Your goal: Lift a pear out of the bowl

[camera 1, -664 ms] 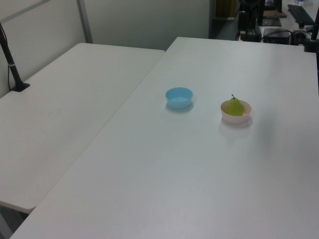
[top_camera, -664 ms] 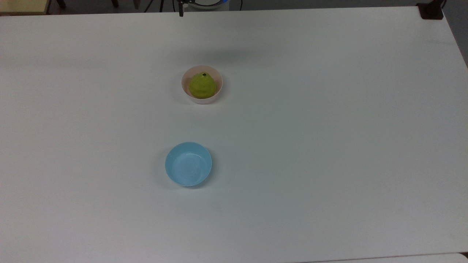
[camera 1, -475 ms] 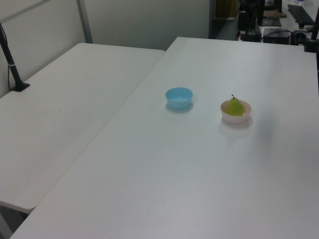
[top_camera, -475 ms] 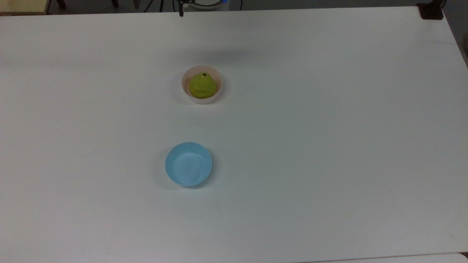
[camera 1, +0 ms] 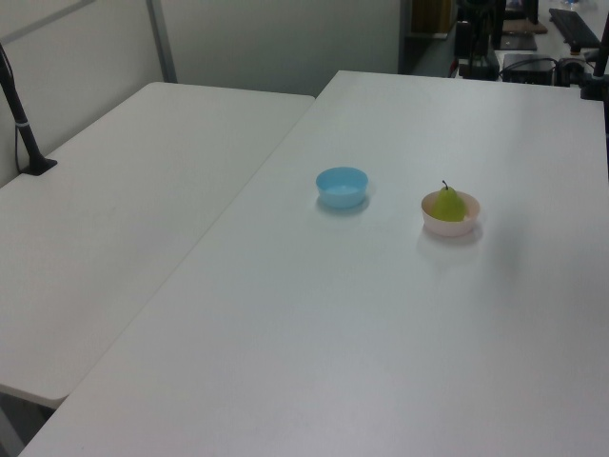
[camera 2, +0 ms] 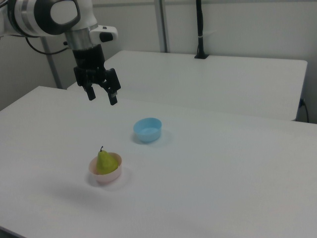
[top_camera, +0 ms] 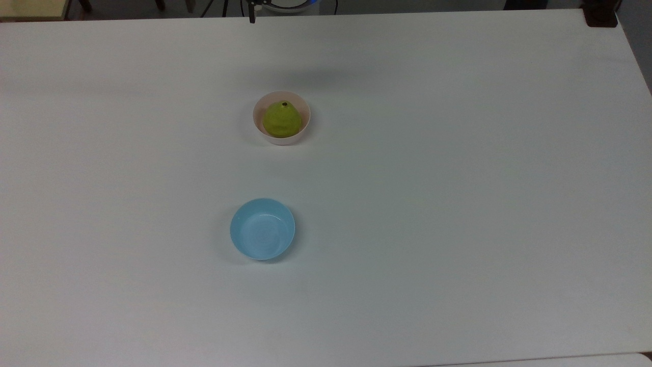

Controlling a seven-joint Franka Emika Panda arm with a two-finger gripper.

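Nearest the right view's front edge of the table (camera 2: 223, 198), the pear (camera 2: 103, 162) stands upright in the pink bowl (camera 2: 105, 171), stem up, untouched. Beyond it, well apart toward the middle of the table, sits an empty light blue bowl (camera 2: 147, 130). Farther back and high above the surface hangs the gripper (camera 2: 101, 97), released, fingers spread and pointing down, holding nothing. I judge the approach is the step in hand: the next move calls for travel over the pink bowl, then descent around the pear's body. Nothing blocks that path; the bowl's deep rim may crowd the fingers.
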